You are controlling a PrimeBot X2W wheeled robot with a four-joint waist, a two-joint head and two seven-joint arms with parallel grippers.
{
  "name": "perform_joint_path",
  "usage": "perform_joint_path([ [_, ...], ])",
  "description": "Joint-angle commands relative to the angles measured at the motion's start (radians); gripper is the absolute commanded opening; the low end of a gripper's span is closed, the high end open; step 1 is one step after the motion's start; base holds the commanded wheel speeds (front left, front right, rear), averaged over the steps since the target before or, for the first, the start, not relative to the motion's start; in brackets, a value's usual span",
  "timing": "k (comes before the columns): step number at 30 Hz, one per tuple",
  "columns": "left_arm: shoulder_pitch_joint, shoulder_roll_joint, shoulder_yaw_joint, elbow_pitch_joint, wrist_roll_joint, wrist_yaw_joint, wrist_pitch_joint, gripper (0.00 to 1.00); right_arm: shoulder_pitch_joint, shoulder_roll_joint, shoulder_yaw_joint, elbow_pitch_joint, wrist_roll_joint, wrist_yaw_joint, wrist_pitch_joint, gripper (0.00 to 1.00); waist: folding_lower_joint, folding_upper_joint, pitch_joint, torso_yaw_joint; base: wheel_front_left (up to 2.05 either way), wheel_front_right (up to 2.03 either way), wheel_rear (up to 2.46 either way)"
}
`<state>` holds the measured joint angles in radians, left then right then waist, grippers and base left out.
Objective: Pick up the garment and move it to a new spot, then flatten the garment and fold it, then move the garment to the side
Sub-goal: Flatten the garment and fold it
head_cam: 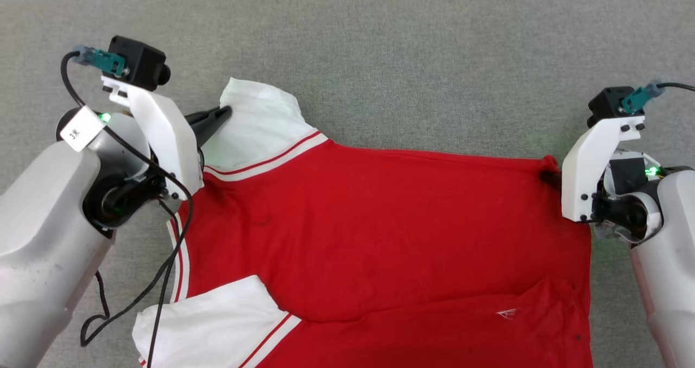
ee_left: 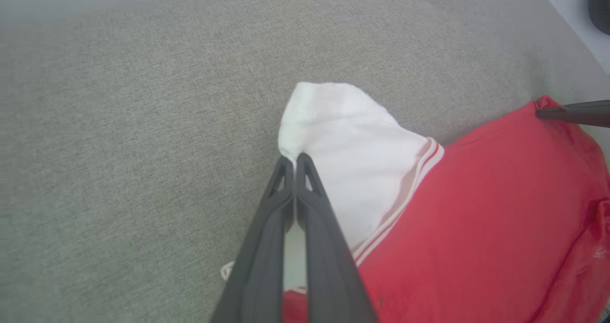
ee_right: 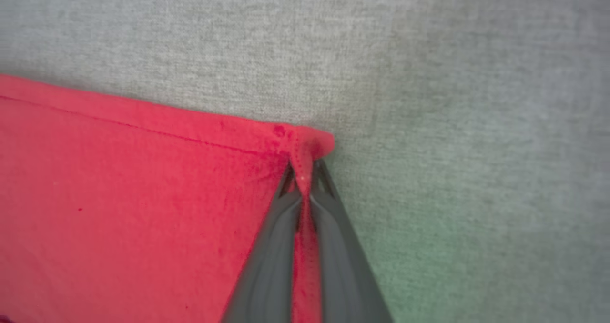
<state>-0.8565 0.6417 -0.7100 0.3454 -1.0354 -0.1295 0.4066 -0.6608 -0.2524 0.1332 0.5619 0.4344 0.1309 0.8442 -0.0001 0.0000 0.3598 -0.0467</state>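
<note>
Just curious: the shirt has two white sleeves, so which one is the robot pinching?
The far sleeve, toward the top of the head view: the left gripper is shut on its edge. The near sleeve lies untouched.

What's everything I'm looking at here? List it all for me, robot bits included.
shirt: one, red with white sleeves and striped trim, spread on the surface
surface: one, grey cloth, under everything
cables: two, black, one by the left arm, one by the right
left arm: one, pale grey, left edge
right arm: one, pale grey, right edge
left jaws: one pair, dark, shut on the far white sleeve
right jaws: one pair, dark, shut on the shirt's far red corner
</note>
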Motion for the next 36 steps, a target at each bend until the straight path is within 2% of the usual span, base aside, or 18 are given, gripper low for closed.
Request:
perform_joint_path([
  [1,0.019,0.001,0.004,0.004,-0.006,-0.002,-0.016,0.00,0.031,0.005,-0.006,-0.002,0.011,-0.001,-0.017,0.00,0.0001,0.0000,-0.020,0.002,0.00,0.00,0.00],
  [4,0.042,-0.005,0.014,0.005,-0.025,-0.001,-0.048,0.00,0.045,-0.017,-0.030,-0.070,0.024,-0.001,-0.050,0.00,0.0001,0.0000,-0.050,0.009,0.00,0.00,0.00],
  [10,0.145,0.025,0.038,-0.010,-0.045,0.007,-0.131,0.00,0.169,-0.030,-0.070,-0.224,0.016,-0.001,-0.085,0.00,0.0001,0.0000,-0.119,0.015,0.00,0.00,0.00],
  [18,0.360,0.063,0.024,-0.113,-0.019,0.079,-0.252,0.00,0.409,0.007,-0.123,-0.396,-0.029,-0.001,-0.134,0.00,0.0001,0.0000,-0.186,0.038,0.00,0.00,0.00],
  [28,0.631,0.056,-0.006,-0.196,-0.073,0.156,-0.322,0.00,0.599,0.081,-0.200,-0.415,-0.067,-0.001,-0.203,0.00,0.0001,0.0000,-0.233,0.054,0.00,0.00,0.00],
  [34,0.708,0.022,-0.027,-0.160,-0.070,0.177,-0.369,0.00,0.670,0.119,-0.248,-0.372,-0.083,-0.001,-0.254,0.00,0.0001,0.0000,-0.243,0.055,0.00,0.00,0.00],
  [35,0.718,0.010,-0.029,-0.151,-0.080,0.175,-0.375,0.00,0.680,0.125,-0.252,-0.367,-0.081,-0.001,-0.263,0.20,0.0001,0.0000,-0.245,0.054,0.00,0.00,0.00],
  [36,0.724,0.002,-0.031,-0.139,-0.079,0.172,-0.384,0.02,0.692,0.131,-0.253,-0.358,-0.081,-0.001,-0.270,0.54,0.0001,0.0000,-0.247,0.054,0.00,0.00,0.00],
])
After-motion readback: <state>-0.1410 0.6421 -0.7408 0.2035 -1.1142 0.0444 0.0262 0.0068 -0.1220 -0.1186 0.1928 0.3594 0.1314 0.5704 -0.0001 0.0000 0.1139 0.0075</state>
